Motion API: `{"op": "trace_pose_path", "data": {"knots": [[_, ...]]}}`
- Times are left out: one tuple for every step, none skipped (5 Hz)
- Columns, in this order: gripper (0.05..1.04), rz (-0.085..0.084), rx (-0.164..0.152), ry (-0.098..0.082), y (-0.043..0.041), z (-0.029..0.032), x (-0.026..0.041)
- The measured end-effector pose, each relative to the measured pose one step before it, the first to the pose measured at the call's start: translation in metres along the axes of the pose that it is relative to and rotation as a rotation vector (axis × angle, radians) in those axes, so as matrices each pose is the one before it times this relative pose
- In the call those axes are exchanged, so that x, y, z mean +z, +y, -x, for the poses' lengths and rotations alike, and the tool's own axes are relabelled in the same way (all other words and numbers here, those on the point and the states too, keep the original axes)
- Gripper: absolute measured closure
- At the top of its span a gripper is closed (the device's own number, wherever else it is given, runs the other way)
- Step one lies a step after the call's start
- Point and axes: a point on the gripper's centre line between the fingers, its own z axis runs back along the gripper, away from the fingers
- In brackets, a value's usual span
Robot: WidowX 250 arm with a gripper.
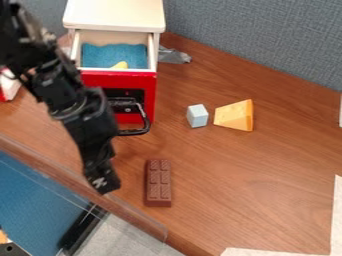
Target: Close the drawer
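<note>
The black arm is slanting in from ten o'clock. The open drawer is showing blue contents at eleven. A chocolate bar is lying at six, a pale block resting at two.

Arm is matte black all over; chunky segmented links, bulky joint housings up top; greyish glints on the edges and around the mid collar; squared-off lower end with small whitish marks; individual screws too small to make out.
</note>
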Motion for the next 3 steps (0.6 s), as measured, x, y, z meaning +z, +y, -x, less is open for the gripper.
{"op": "trace_pose_path", "data": {"knots": [[0.083,0.0097,0.0388,-0.0241,0.01407,-0.01255,-0.00004],[0.084,-0.0043,0.0169,-0.0005,0.01326,-0.01096,-0.00338],[0.084,-0.0185,0.0116,0.0199,0.01382,0.00094,-0.00990]]}}
